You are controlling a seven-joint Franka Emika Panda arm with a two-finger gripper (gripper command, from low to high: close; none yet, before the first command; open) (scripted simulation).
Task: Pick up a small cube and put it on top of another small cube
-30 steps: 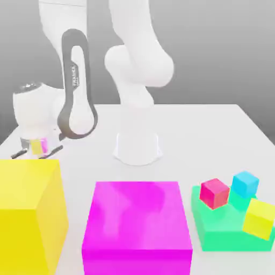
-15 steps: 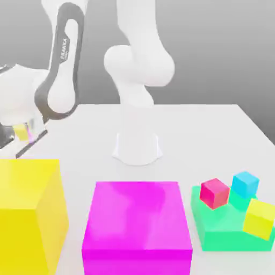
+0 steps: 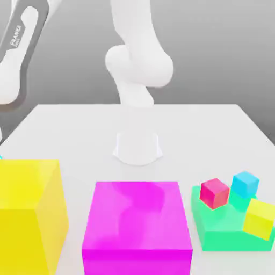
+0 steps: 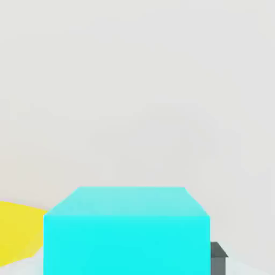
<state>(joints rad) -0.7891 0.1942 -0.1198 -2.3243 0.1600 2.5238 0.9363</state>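
Observation:
The small turquoise cube [image 4: 126, 231] sits close in the hand view between the jaws of my gripper [image 4: 126, 255], which is shut on it; one dark finger [image 4: 217, 259] shows at its side. White tabletop lies well beyond it. In the exterior view, the other small cube [image 3: 245, 184], sky-blue, rests on a green block [image 3: 225, 233] at the exterior view's right. My arm's link [image 3: 19, 53] reaches off the exterior view's left edge.
A red-pink cube [image 3: 214, 193] and a small yellow cube [image 3: 259, 218] share the green block. A big magenta block [image 3: 137, 223] and a big yellow block [image 3: 27, 209] stand along the front. The robot base [image 3: 137, 147] is at mid-table.
The arm has swung up and toward the exterior view's left, carrying the hand out past that edge. The blocks and cubes on the table have not moved.

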